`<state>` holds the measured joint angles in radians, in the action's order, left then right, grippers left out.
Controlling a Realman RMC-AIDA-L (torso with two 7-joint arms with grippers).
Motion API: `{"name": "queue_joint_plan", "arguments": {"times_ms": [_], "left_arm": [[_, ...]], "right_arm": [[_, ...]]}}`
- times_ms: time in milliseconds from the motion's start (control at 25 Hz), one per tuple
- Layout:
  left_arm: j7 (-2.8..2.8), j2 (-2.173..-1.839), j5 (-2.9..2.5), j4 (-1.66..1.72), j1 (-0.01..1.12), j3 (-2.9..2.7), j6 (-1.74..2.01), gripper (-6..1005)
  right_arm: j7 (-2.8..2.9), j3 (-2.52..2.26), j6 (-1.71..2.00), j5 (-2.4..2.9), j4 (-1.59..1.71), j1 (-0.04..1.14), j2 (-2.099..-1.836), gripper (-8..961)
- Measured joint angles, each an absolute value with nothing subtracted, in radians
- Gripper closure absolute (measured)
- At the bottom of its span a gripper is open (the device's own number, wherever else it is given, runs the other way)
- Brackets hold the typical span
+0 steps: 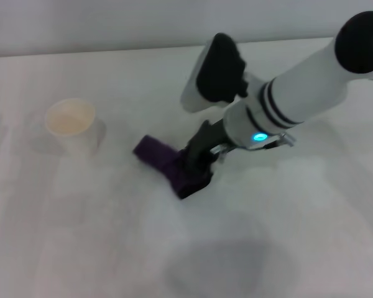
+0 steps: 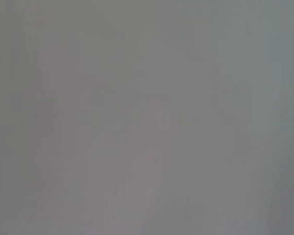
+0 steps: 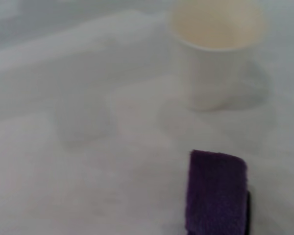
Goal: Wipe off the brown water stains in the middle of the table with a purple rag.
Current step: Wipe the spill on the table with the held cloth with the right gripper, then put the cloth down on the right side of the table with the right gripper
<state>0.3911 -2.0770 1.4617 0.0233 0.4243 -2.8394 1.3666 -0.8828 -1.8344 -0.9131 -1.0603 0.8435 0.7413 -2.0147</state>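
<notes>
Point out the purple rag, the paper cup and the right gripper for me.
rag (image 1: 156, 153), head view, on its free end lying on the table.
cup (image 1: 73, 126), head view, on its side wall below the rim.
right gripper (image 1: 196, 162), head view, on the black jaws at the rag.

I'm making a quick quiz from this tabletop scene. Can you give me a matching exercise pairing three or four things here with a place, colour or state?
Column one:
1. purple rag
2. paper cup
3. right gripper
4. table

Column two:
A. plain white surface under everything
B. standing upright to the robot's left of the cloth
C. down at the cloth's end, reaching in from the robot's right
D. dark, bunched, lying flat mid-table

Pairs: 1-D, 2-B, 3-C, 4-A
</notes>
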Motion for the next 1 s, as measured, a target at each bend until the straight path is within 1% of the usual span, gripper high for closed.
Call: {"name": "queue_joint_plan", "arguments": {"times_ms": [200, 400, 520, 760, 1000], "left_arm": [[0.391, -2.076, 1.462, 0.022, 0.427, -2.838, 1.366, 107], [0.391, -2.076, 1.47, 0.021, 0.421, -2.832, 1.365, 106], [0.391, -2.076, 1.471, 0.021, 0.419, -2.832, 1.364, 106], [0.39, -2.075, 1.471, 0.021, 0.421, -2.832, 1.365, 107], [0.39, -2.075, 1.471, 0.02, 0.423, -2.832, 1.367, 106]], "right_arm": [[-0.883, -1.687, -0.912, -0.9, 0.843, 0.702, -2.014, 858], [-0.884, -1.511, -0.991, -0.82, 0.888, 0.667, -2.004, 858], [-0.9, -1.41, -1.065, -0.788, 0.953, 0.616, -2.003, 858], [-0.926, -1.28, -1.203, -0.788, 1.127, 0.474, -2.007, 858], [-1.002, -1.273, -1.236, -0.871, 1.123, 0.424, -2.011, 857]]}}
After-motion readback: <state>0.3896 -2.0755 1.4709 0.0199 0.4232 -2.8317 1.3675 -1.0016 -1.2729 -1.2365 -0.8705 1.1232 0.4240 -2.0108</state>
